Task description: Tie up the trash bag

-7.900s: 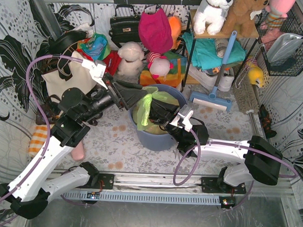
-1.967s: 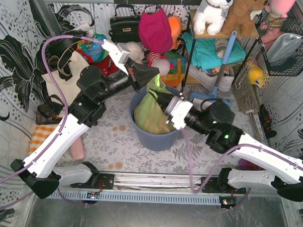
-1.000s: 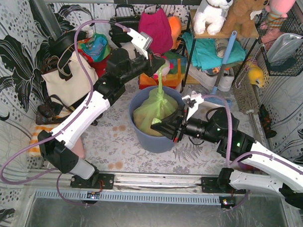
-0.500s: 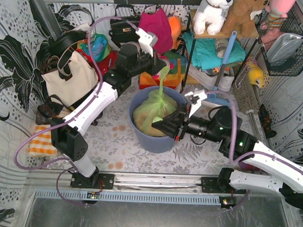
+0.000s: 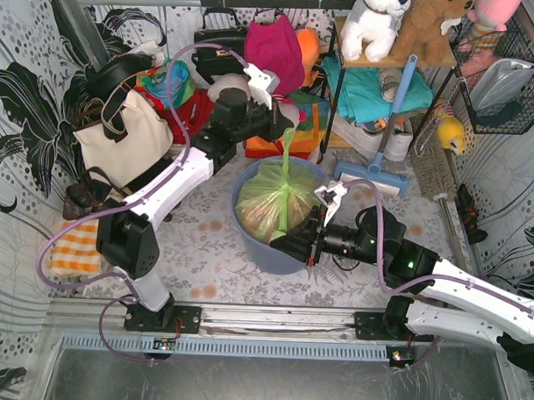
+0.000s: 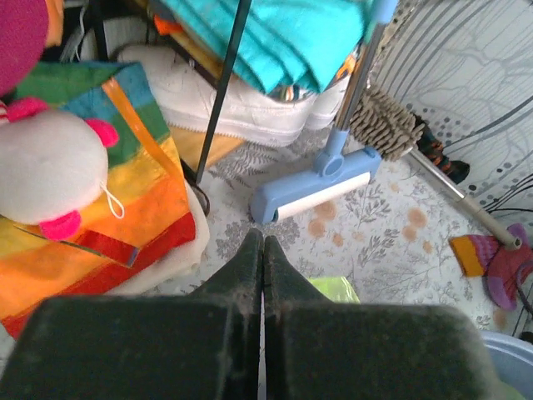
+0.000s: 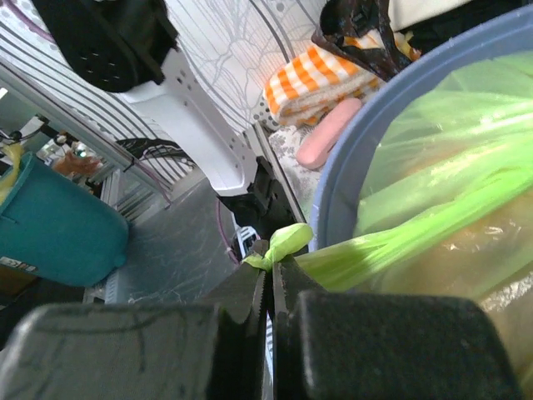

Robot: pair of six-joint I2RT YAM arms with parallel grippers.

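The light-green trash bag point(image 5: 263, 200) sits in a round blue-grey bin point(image 5: 250, 249), with tan paper showing through the plastic. One twisted strip of the bag runs straight up to my left gripper point(image 5: 290, 124), which is shut on its end above the bin's far rim. In the left wrist view the left gripper point(image 6: 263, 240) is pressed together, and a bit of the trash bag point(image 6: 333, 289) peeks out beside one finger. A second strip crosses the bag toward the near rim. My right gripper point(image 7: 268, 252) is shut on it, and the green tip point(image 7: 287, 239) pokes past the fingertips.
A white tote point(image 5: 120, 138), a black handbag point(image 5: 215, 45), plush toys and a rainbow bag point(image 6: 100, 208) crowd the back. A blue floor sweeper point(image 5: 373, 177) lies right of the bin, beside a shelf stand. An orange checked cloth point(image 5: 72, 246) lies at the left.
The right gripper has drawn its strip toward the near side and slightly down, so the strip now lies across the bag. The left arm has shifted a good way and now holds the upper strip taut.
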